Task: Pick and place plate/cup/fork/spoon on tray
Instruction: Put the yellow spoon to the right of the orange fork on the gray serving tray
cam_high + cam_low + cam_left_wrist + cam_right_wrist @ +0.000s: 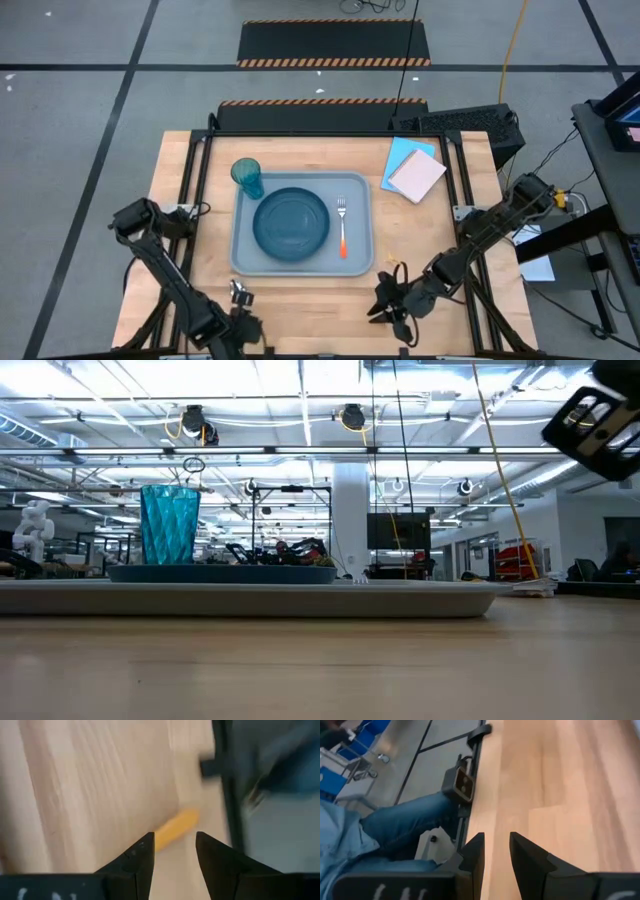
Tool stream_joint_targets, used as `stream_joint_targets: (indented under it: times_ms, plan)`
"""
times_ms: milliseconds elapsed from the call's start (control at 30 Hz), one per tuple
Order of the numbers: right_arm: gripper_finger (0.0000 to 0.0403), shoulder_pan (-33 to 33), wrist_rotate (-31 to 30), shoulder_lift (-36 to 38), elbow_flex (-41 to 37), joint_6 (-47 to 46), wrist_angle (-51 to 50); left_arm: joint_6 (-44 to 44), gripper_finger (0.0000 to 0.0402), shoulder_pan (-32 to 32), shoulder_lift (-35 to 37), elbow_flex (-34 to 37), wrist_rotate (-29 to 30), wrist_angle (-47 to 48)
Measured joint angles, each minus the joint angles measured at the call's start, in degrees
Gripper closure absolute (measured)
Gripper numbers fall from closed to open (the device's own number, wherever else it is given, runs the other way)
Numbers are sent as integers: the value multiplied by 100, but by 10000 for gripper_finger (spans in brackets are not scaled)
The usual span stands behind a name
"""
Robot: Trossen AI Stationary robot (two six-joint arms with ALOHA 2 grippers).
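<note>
Wooden worktop carries the tray, which we see holding the plate, the cup at its far left corner, and the fork beside the plate. We find the left pincer released over an orange handle near the worktop's front edge, and the right pincer released, empty, at the front right.

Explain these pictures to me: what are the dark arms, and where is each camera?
Two robot arms work at a wooden table. One picture looks straight down, one looks level across the tabletop, two come from the wrists. On the table sits a grey tray carrying a blue plate, a fork and a teal cup at its corner; a notepad lies aside. The left gripper hovers open over an orange handle; the right gripper, open, holds nothing.
</note>
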State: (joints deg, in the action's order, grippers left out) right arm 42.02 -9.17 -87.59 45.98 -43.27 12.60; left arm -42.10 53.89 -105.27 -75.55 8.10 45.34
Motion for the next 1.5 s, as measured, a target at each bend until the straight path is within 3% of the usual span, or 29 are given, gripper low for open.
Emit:
stream_joint_targets:
  times_ms: [233, 433, 800, 1267, 1500]
  plan:
    - [321, -19, 13, 0, 0, 173, -4, 1582, 254, 59, -346, 2, 83, 599]
    - [321, -78, 15, 0, 0, 246, -39, 2328, 254, 18, -544, 7, 373, 610]
    - [321, -74, 18, 0, 0, 242, -76, 3207, 254, -69, -577, 32, 28, 1329]
    - [321, -72, 28, 0, 0, 260, -81, 3464, 258, -379, -524, 789, -176, 382]
    - [321, -78, 25, 0, 0, 359, -68, 3441, 314, -451, -531, 811, -21, 213]
